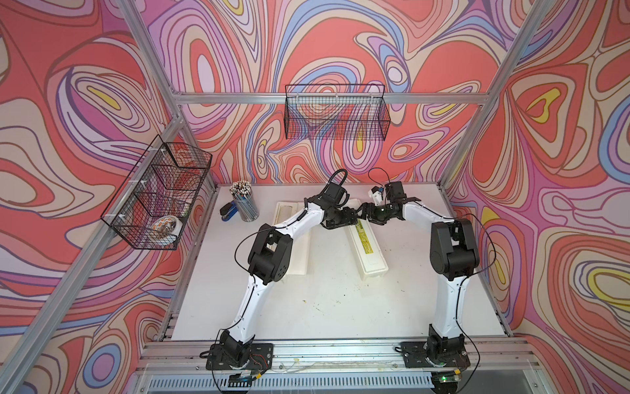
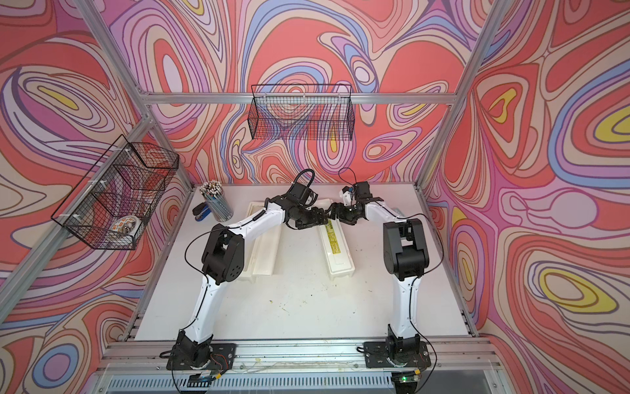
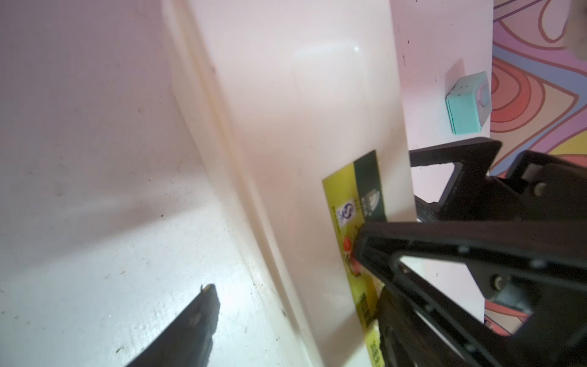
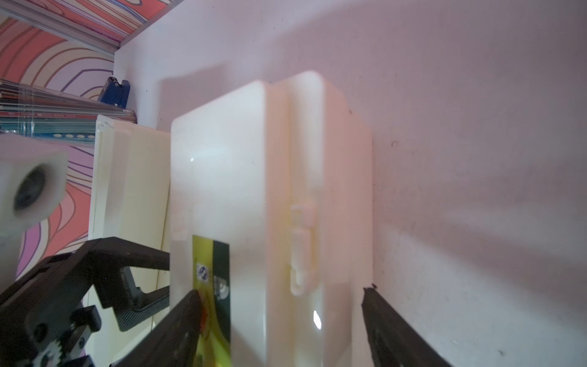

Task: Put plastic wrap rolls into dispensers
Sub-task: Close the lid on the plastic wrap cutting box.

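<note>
1. Dispensers lie side by side near the middle of the table (image 1: 341,307). Their long sides run from near to far, and they sit closer together at the far ends than at the near ends.
2. The shut dispenser (image 1: 373,262) is the right one. Its lid is down, and a yellow label (image 1: 364,240) runs along the lid. Whether a roll lies inside cannot be told.
3. The open dispenser (image 1: 301,256) is the left one, with its lid swung out beside the tray. The left arm (image 1: 272,252) crosses above it and hides its middle, so what it holds cannot be made out.
4. The right gripper (image 4: 282,292) hovers over the far part of the shut dispenser. Its jaws are wide apart and hold nothing. One fingertip is above the label and the other is past the dispenser's outer edge, over the table. Whether either touches the lid cannot be told.
5. The left gripper (image 3: 295,289) faces it from the other side, and in both top views the two sets of tips nearly meet. Its jaws are also apart and empty, with one fingertip (image 3: 203,305) over bare table beside the shut dispenser.
6. A cup (image 1: 243,201) of pencils and a blue stapler (image 1: 227,209) stand just beside each other at the far left corner, left of the open dispenser.
7. One wire basket (image 1: 335,112) hangs on the back wall. Another, the side basket (image 1: 153,194), hangs on the left frame and holds a small patterned bowl (image 1: 165,228).
</note>
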